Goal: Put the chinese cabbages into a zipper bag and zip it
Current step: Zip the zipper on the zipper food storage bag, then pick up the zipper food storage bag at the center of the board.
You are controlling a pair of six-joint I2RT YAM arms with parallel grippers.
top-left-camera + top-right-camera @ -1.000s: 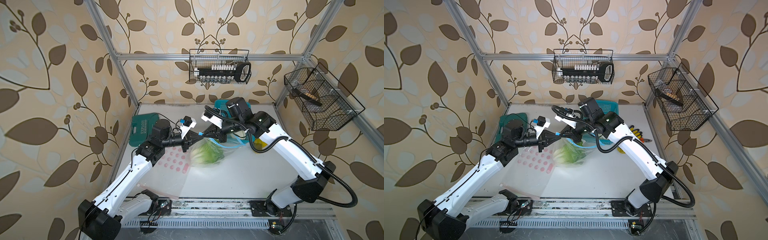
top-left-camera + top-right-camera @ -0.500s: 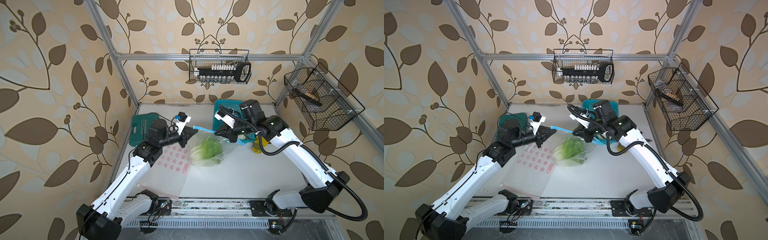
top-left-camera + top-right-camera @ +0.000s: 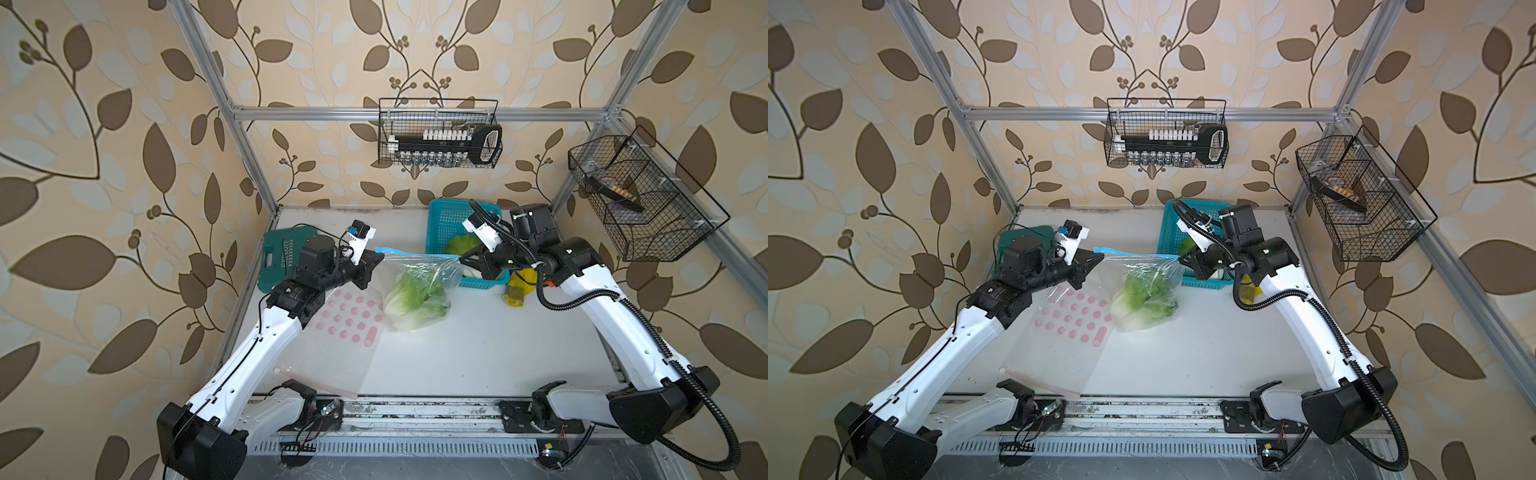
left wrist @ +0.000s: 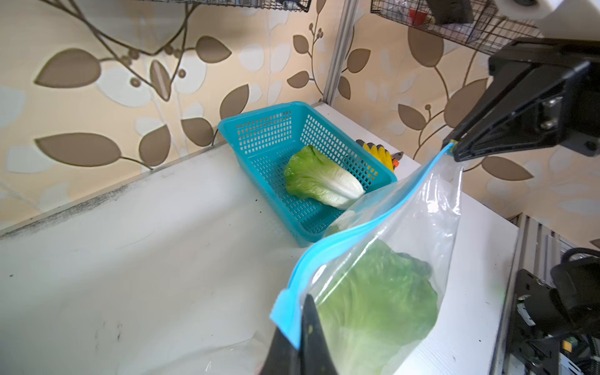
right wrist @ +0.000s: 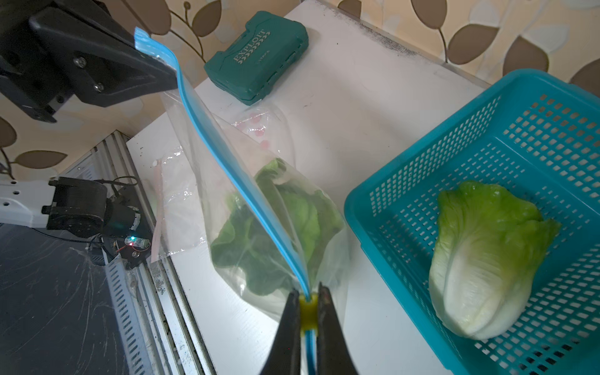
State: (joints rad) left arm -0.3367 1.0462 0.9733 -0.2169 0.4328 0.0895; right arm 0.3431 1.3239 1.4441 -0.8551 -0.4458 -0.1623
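Leafy green cabbages [image 3: 415, 293] in zipper bag [image 3: 451, 270], left tool [image 3: 380, 259] and right tool [image 3: 462, 259] pinching it

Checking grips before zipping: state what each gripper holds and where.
Left gripper pinches the blue strip of the zipper bag at one end; right gripper pinches the yellow slider at the other.

White table [image 3: 478, 353]: teal basket [image 3: 438, 220], green case [image 3: 278, 257], pink-dotted flat bag [image 3: 345, 328], yellow-and-black work gloves (beside basket), sagging bottom of zipper bag [image 3: 415, 303].
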